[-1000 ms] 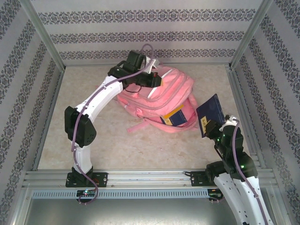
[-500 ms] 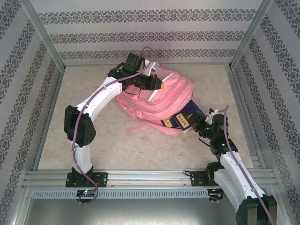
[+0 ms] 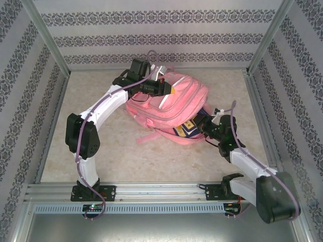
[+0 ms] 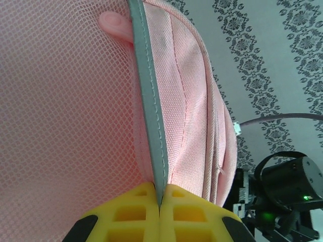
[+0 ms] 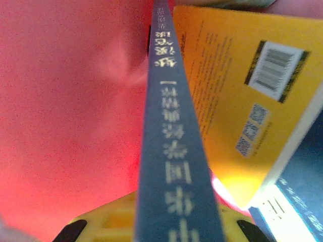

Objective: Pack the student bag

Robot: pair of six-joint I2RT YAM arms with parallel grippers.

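The pink student bag (image 3: pixel 174 103) lies on its side in the middle of the table, its mouth facing right and toward me. My left gripper (image 3: pixel 168 91) is shut on the bag's grey trim edge (image 4: pixel 150 101), which runs between the yellow fingers (image 4: pixel 133 212) and holds the flap up. My right gripper (image 3: pixel 206 122) is at the bag's mouth, shut on a blue book whose spine (image 5: pixel 171 151) points into the red-lit inside of the bag (image 5: pixel 70 111). A yellow-backed book (image 5: pixel 227 96) lies beside it in the bag, also seen from above (image 3: pixel 184 130).
A loose pink strap (image 3: pixel 149 136) trails onto the beige table (image 3: pixel 101 151) in front of the bag. Metal frame rails run along the right side (image 3: pixel 257 116) and the near edge (image 3: pixel 151 189). Patterned walls close in the back and sides.
My right arm has swung from the raised right side down and left, carrying the blue book into the bag's mouth. My left gripper has kept its hold on the bag's edge and shifted slightly.
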